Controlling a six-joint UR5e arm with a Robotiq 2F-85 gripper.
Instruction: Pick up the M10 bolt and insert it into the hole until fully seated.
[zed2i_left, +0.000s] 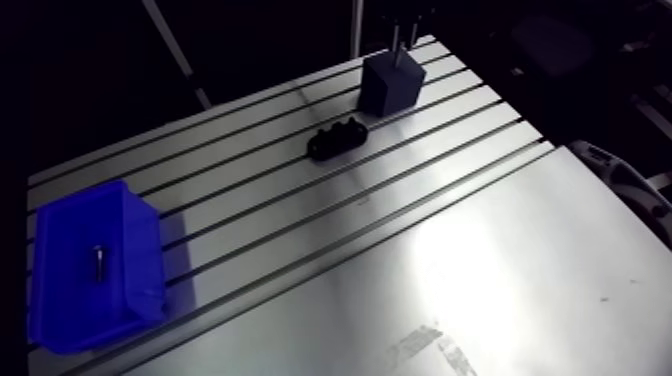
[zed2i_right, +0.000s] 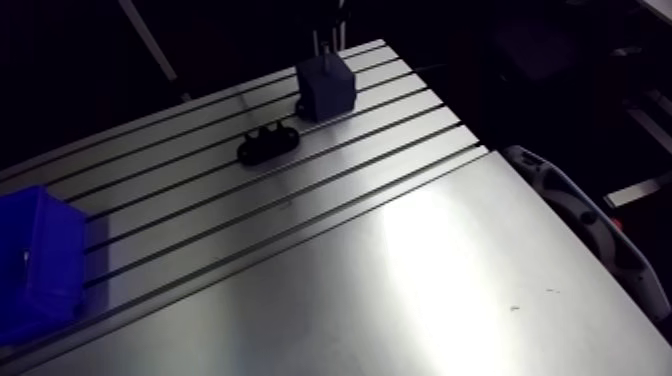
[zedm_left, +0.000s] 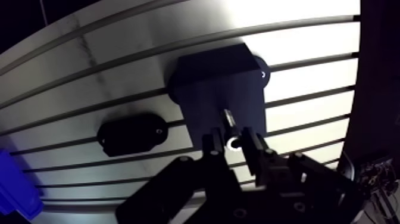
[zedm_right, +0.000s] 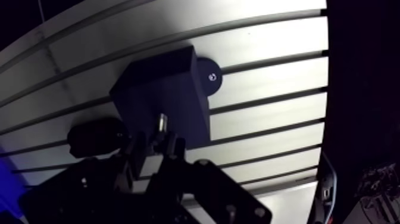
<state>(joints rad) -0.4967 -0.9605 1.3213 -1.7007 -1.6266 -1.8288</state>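
Observation:
A dark square block (zed2i_left: 388, 85) stands at the far end of the slotted table. My gripper (zedm_left: 233, 144) hangs right above it, shut on a bolt (zedm_left: 228, 122). In the wrist view the bolt's bright head sits between the fingers (zedm_left: 213, 148) and its shank points down at the block's top face (zedm_left: 208, 89). Whether the tip touches the block or enters a hole I cannot tell. In the arm view the gripper (zed2i_left: 403, 40) comes down from the top edge over the block.
A black oval fixture (zed2i_left: 336, 138) lies on the table just left of the block. A blue bin (zed2i_left: 90, 320) at the near left holds another bolt (zed2i_left: 98, 262). A smooth metal plate (zed2i_left: 480, 270) covers the table's near right.

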